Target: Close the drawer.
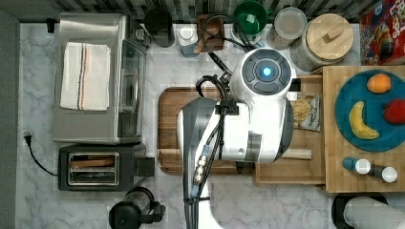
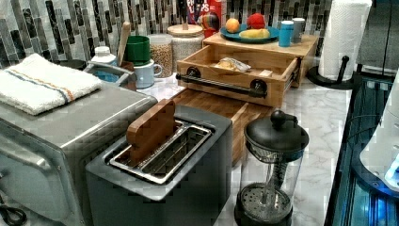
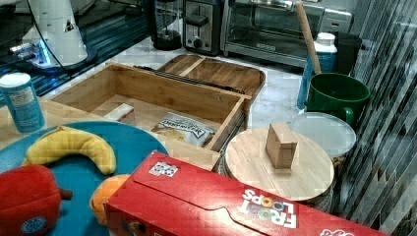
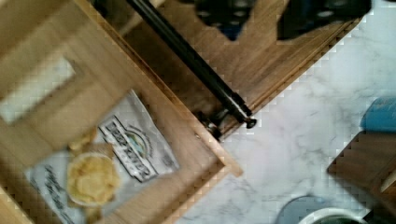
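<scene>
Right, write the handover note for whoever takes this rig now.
Gripper: dark fingers at the wrist view's edge, above the brown board; they are partly open; whether they are moving cannot be told.
Drawer: pulled out from under the butcher-block top, over the board. A chip bag and a small pale block lie inside.
Handle bar: nothing touches it.
Done: nothing yet.
Left: push the drawer front in until it shuts.
</scene>
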You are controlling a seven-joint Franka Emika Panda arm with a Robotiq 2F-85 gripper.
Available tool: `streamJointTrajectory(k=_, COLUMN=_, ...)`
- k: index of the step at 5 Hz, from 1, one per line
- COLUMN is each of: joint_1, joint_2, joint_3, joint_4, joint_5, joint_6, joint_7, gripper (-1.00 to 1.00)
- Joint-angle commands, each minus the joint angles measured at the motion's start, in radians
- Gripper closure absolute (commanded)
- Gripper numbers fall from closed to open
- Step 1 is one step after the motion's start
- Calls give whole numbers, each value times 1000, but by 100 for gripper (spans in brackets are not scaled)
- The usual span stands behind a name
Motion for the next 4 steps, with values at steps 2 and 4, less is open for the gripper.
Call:
streamJointTrajectory(k=2, joint_1=66, joint_2=-106, joint_3=115, joint_4=-206, joint_5=49, joint_6=33, joint_7=-405, gripper=100)
streamJointTrajectory(k=4, joint_1=88, joint_2=-98, joint_3=107, joint_4=-352, joint_5=33, joint_6=194, joint_7=-535, gripper=100)
